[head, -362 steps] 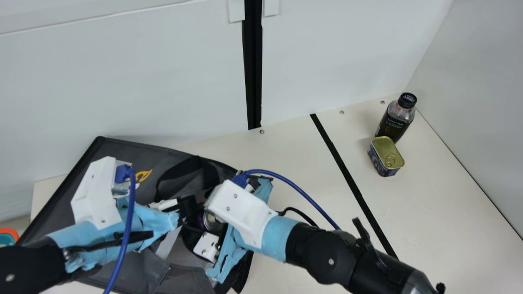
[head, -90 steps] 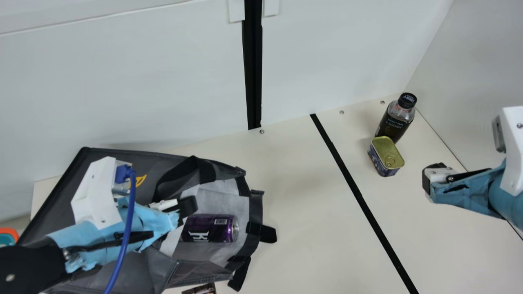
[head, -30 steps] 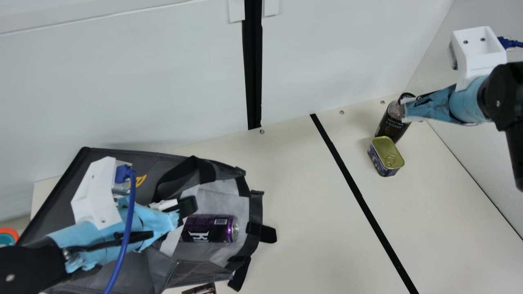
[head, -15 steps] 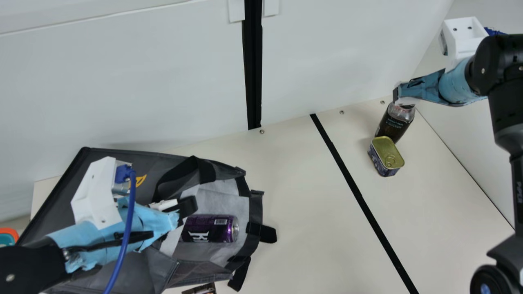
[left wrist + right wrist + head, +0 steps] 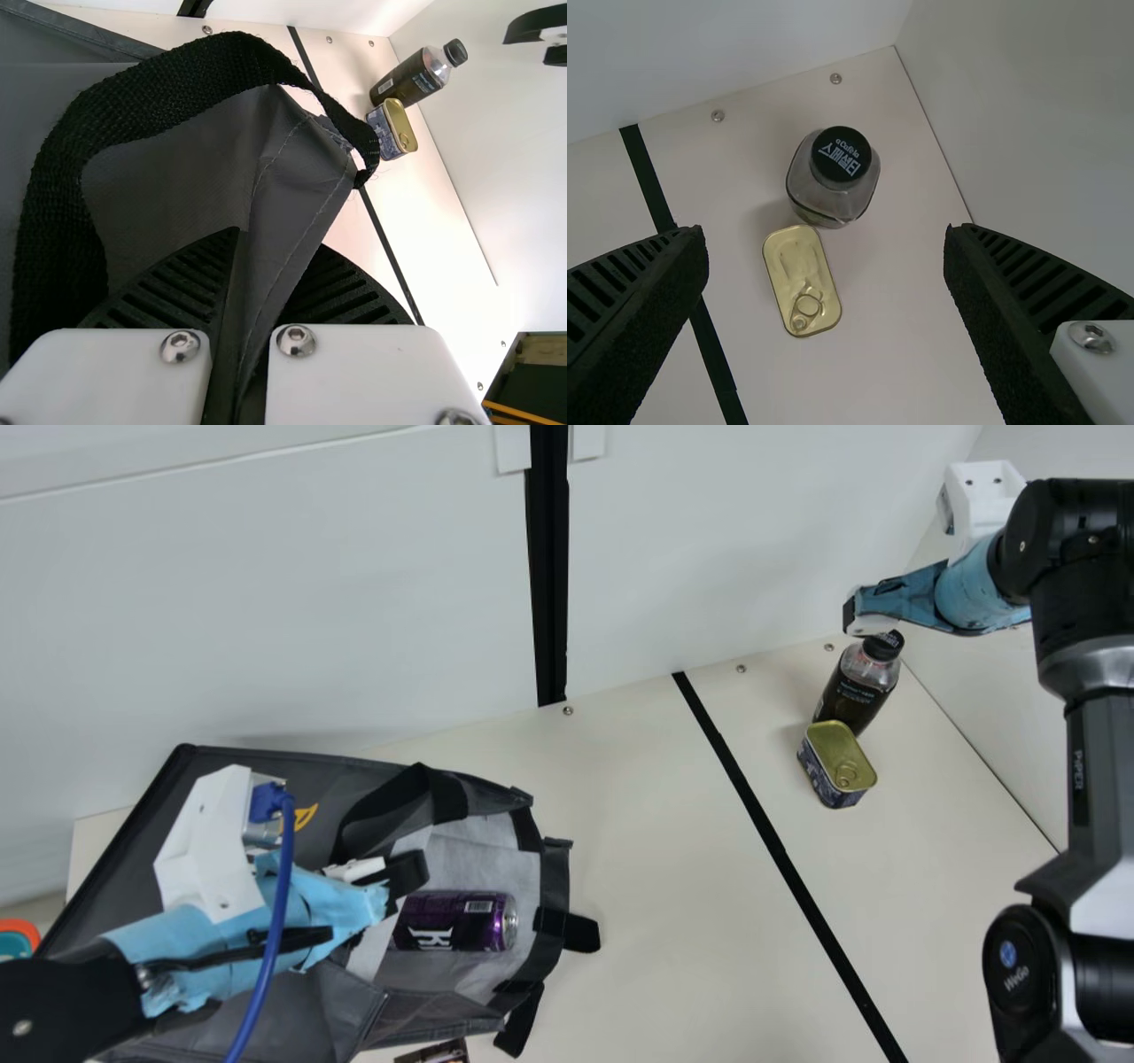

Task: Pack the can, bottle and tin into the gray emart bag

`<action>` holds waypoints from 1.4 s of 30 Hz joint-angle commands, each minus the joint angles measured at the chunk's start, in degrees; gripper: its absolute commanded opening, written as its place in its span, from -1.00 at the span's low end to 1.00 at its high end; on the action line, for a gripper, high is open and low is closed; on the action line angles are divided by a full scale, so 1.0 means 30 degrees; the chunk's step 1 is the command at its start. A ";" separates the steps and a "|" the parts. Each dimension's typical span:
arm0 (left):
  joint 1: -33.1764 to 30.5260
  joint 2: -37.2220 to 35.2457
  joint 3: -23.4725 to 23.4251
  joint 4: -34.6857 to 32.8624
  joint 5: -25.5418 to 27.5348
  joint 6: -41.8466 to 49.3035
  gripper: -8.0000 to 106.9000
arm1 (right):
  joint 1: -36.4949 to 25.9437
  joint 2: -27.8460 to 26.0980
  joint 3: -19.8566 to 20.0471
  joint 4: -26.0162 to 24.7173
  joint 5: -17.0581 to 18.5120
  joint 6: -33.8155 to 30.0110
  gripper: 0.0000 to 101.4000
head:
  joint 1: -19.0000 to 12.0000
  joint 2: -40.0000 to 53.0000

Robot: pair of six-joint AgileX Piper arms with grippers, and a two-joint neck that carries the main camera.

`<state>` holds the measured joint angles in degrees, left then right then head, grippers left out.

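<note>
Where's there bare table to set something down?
Bare table lies between the bag and the black strip, and from the strip to the right wall, nearer me than the tin. Crowded: the tin and bottle, close together, and the bag, gripped by my left tool.

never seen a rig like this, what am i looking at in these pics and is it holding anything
This is a robot with two black arms, each ending in a two-fingered gripper. The main view comes from a camera on a neck between them; each wrist view comes from that arm's own wrist.

On the cream table lies a gray bag with a purple can on its side inside. Farther right are a dark bottle, upright, and a small tin next to it.

The left gripper pinches the bag's fabric. The right gripper is open above the bottle and tin, holding nothing.
</note>
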<state>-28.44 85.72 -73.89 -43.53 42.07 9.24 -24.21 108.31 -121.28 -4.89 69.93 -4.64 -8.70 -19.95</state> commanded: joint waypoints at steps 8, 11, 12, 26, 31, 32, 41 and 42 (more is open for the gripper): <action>0.0000 0.0000 0.0000 0.0000 0.0000 0.0000 -0.68 | -0.0528 0.1790 -0.1278 0.0849 -0.0008 -0.0342 0.79 | -0.0433 -0.0016; 0.0000 0.0000 0.0000 0.0000 0.0000 0.0000 -0.68 | -0.0656 0.2334 -0.1658 0.1085 -0.0008 -0.0445 0.79 | -0.0433 -0.0016; 0.0000 0.0000 0.0000 0.0000 0.0000 0.0000 -0.68 | -0.0691 0.2511 -0.1784 0.1155 -0.0008 -0.0477 0.79 | -0.0433 -0.0016; 0.0000 0.0000 0.0000 0.0000 0.0000 0.0000 -0.68 | -0.0903 0.4706 -0.3280 0.1833 -0.0008 -0.1139 0.79 | -0.0433 -0.0016; 0.0000 0.0000 0.0000 0.0000 0.0000 0.0000 -0.68 | -0.0845 0.5316 -0.3596 0.1916 -0.0008 -0.1203 0.79 | -0.0433 -0.0016; 0.0000 0.0000 0.0000 0.0000 0.0000 0.0000 -0.68 | -0.0829 0.5427 -0.3653 0.1927 -0.0008 -0.1211 0.79 | -0.0433 -0.0016; 0.0000 0.0000 0.0000 0.0000 0.0000 0.0000 -0.68 | -0.0737 0.6260 -0.4087 0.2073 -0.0008 -0.1353 0.79 | -0.0433 -0.0016; 0.0000 0.0000 0.0000 0.0000 0.0000 0.0000 -0.68 | -0.0735 0.6330 -0.4123 0.2087 -0.0008 -0.1373 0.79 | -0.0433 -0.0016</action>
<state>-28.44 85.72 -73.89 -43.53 42.07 9.24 -26.43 127.22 -133.60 1.45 69.89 -8.71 -8.70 -19.95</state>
